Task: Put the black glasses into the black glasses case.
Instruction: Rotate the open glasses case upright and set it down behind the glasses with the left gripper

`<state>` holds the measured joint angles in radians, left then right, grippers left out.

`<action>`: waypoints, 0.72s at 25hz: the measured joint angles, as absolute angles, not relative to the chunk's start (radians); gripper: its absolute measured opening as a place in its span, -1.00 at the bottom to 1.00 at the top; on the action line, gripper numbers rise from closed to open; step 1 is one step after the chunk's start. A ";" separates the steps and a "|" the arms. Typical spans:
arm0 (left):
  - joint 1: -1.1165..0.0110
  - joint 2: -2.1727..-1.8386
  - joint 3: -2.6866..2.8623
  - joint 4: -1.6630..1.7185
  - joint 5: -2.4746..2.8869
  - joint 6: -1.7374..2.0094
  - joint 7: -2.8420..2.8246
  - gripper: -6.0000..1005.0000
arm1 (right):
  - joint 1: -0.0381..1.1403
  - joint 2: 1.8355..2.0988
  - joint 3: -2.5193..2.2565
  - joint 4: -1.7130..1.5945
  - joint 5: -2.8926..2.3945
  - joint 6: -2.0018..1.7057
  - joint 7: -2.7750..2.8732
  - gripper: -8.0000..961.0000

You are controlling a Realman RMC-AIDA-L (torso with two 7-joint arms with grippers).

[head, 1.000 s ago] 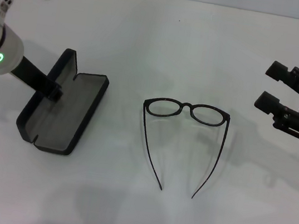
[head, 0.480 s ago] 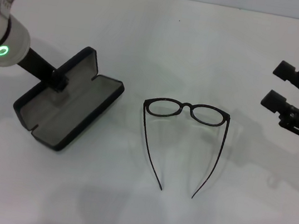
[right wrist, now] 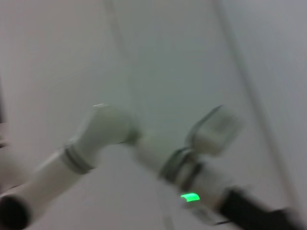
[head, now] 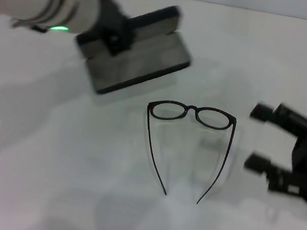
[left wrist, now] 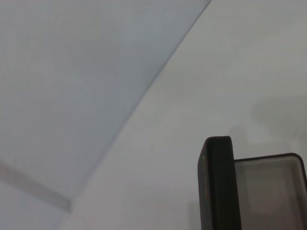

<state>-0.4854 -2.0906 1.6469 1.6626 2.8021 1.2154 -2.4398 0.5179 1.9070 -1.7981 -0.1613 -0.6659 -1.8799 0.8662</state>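
The black glasses (head: pixel 192 108) lie open on the white table, lenses away from me, temple arms pointing toward me. My left gripper (head: pixel 114 38) is shut on the black glasses case (head: pixel 142 55) and holds it open, with the grey lining up, above the table just behind and left of the glasses. The case's lid edge (left wrist: pixel 216 187) and lining show in the left wrist view. My right gripper (head: pixel 255 137) is open and empty, just right of the glasses with its fingers pointing toward them.
The white table (head: pixel 48 163) runs to a wall at the back. The right wrist view shows my left arm (right wrist: pixel 100 134) with its green light, blurred.
The left gripper has lifted the case off the table's left side and carried it right and back, behind the glasses. The right gripper has moved nearer and closer to the glasses.
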 joint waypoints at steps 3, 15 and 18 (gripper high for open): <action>-0.493 -2.091 1.711 1.619 2.799 1.097 -2.329 -0.55 | 0.512 1.908 -1.798 -0.182 -0.718 -1.902 0.858 0.67; -0.583 -2.092 1.820 1.400 2.654 0.900 -2.033 -0.52 | 0.488 1.926 -1.797 -0.182 -0.734 -1.904 0.857 0.65; -0.597 -2.093 1.843 1.365 2.649 0.883 -2.024 -0.52 | 0.491 1.929 -1.794 -0.181 -0.734 -1.901 0.857 0.64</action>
